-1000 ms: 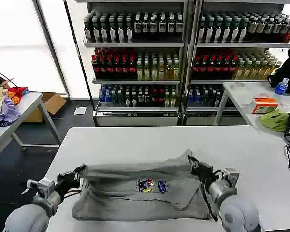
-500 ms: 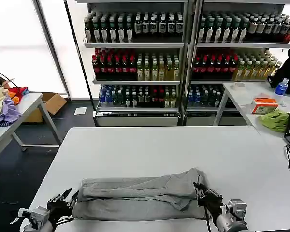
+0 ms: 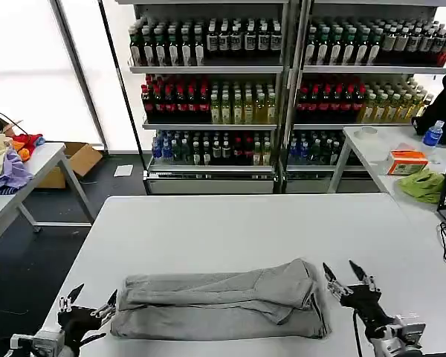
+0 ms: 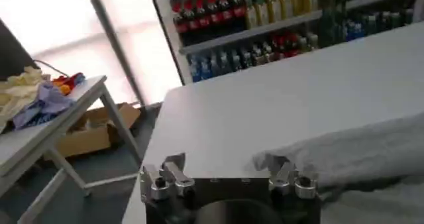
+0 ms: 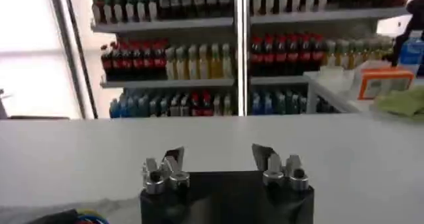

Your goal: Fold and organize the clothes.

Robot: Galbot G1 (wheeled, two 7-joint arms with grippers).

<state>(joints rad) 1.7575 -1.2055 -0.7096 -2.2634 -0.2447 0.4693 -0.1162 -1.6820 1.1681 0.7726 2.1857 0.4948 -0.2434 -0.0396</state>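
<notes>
A light grey soft cotton shirt (image 3: 219, 305) lay folded lengthwise on the white table (image 3: 238, 230), flanked by the left gripper (image 3: 89, 309) and right gripper (image 3: 347, 277), both spread open and empty.

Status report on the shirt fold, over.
Left gripper open at the shirt's left end. Right gripper open at its right end. Shirt folded lengthwise on table. Nothing obstructing.

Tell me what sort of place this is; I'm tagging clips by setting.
Probably a shop-like test room: drink shelves packed with bottles line the back, white tables fill the floor, and a folded grey shirt lies between the open left gripper and right gripper.
</notes>
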